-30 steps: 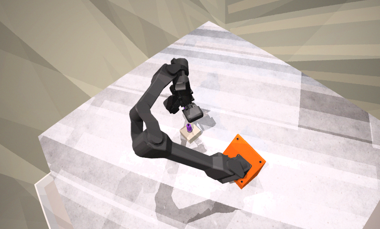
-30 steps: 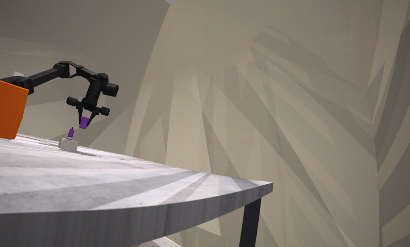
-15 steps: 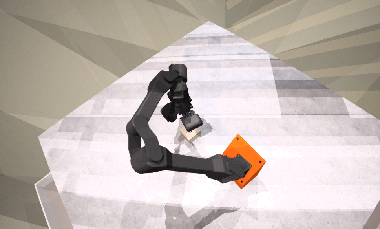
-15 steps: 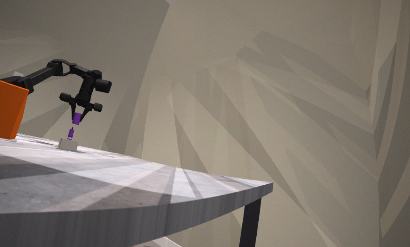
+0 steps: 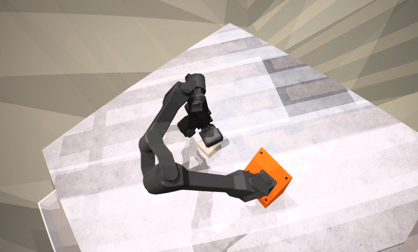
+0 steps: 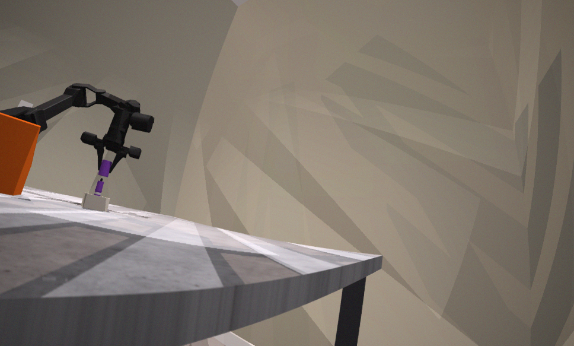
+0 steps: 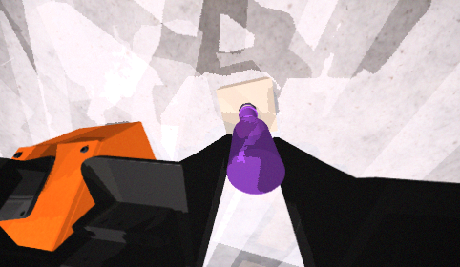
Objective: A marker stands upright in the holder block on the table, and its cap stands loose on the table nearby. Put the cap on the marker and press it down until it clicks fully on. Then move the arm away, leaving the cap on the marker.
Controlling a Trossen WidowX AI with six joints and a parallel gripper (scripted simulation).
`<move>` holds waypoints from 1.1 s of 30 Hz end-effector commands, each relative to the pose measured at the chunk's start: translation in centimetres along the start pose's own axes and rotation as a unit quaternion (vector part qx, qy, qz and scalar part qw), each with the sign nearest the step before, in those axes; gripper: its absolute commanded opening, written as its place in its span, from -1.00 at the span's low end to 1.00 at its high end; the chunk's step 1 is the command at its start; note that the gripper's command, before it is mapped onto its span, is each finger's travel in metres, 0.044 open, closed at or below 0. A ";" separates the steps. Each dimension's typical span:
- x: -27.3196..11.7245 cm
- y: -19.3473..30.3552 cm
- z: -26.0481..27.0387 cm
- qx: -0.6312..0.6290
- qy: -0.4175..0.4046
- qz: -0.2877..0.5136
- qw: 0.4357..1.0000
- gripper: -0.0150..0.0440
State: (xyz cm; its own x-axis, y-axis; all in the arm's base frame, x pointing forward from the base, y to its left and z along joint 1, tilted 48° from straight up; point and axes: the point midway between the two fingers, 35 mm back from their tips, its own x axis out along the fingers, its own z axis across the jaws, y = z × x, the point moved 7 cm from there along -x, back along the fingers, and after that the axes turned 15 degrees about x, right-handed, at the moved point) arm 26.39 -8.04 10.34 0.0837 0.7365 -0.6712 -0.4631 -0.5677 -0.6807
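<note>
My gripper point(image 6: 104, 170) point(image 7: 251, 140) is shut on the purple cap point(image 6: 104, 167) point(image 7: 256, 172), which sits between the fingertips. The purple marker point(image 6: 99, 185) point(image 7: 247, 113) stands upright in the pale holder block point(image 5: 208, 151) point(image 6: 95, 202) point(image 7: 240, 95). In the exterior view the cap is just above the marker's dark tip, a little to the right, with a small gap between them. In the wrist view the cap hides the marker's tip and most of its body. In the top view the gripper hides the marker and nearly all of the cap.
The orange base block point(image 5: 276, 172) point(image 6: 16, 155) point(image 7: 129, 141) carries the arm and stands on the table point(image 5: 324, 181) point(image 6: 169, 262) to one side of the holder. The arm arches over from it. A table corner shows at the right in the exterior view.
</note>
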 end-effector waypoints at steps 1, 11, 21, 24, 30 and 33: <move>0.6 -0.1 0.1 0.000 0.001 -0.001 1.000 -0.49; 2.3 -0.1 0.0 0.000 0.001 -0.001 1.000 -0.49; 3.9 -0.1 0.1 0.000 0.001 -0.001 1.000 -0.49; 4.3 -0.1 0.1 0.000 0.001 -0.002 1.000 -0.49; 4.8 -0.1 0.2 -0.001 0.000 -0.002 1.000 -0.49; 4.8 -0.1 0.2 -0.001 0.000 -0.002 1.000 -0.49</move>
State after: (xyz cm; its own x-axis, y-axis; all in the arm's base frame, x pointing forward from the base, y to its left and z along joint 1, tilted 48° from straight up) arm 26.72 -4.51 7.44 0.0859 0.7337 -0.6740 -0.4575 -0.5719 -0.6809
